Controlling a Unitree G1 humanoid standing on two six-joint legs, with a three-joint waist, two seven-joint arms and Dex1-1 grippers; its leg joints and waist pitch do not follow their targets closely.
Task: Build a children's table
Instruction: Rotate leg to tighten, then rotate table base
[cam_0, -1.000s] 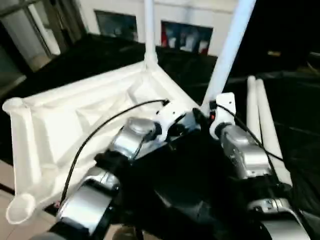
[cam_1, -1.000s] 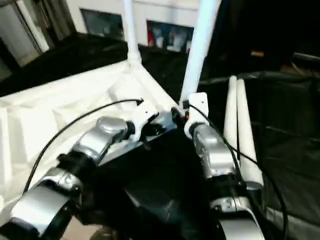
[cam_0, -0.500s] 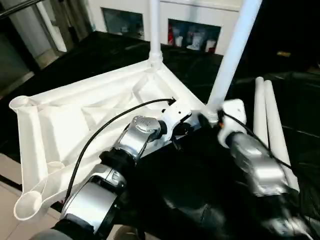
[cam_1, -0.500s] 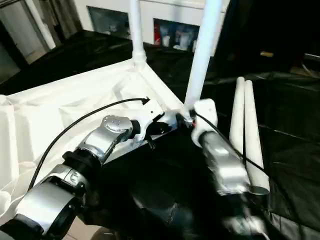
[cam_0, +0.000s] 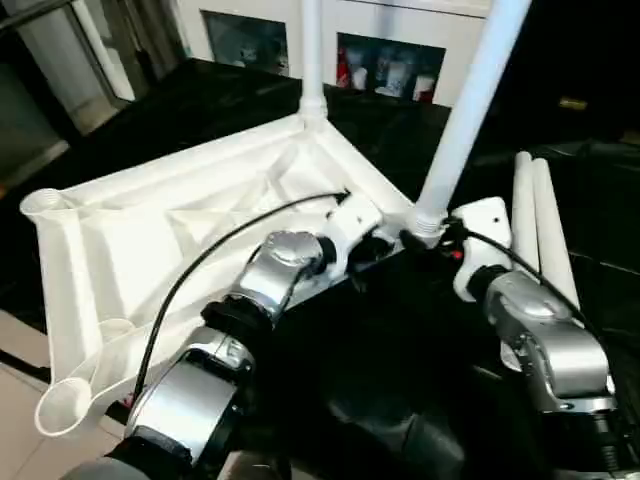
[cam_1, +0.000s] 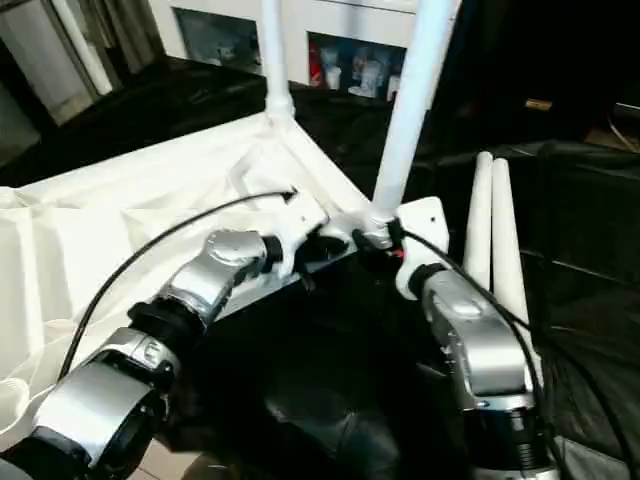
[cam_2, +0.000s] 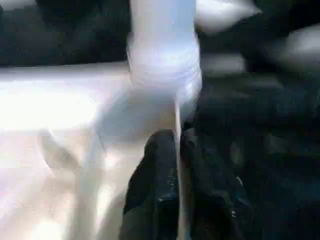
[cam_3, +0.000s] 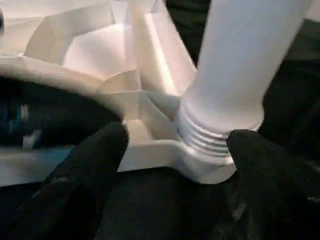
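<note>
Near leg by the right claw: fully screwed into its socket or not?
Not fully. The leg stands in the tabletop's corner socket, but several thread rings remain exposed above it.

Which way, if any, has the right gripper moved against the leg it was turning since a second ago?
Hardly at all. The right gripper is still at the near leg; its fingers now stand wider open, on either side of the leg's base.

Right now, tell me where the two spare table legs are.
The two spare legs lie side by side on the black-draped table, on the robot's right, just beyond the right gripper and beside the tabletop.
</note>
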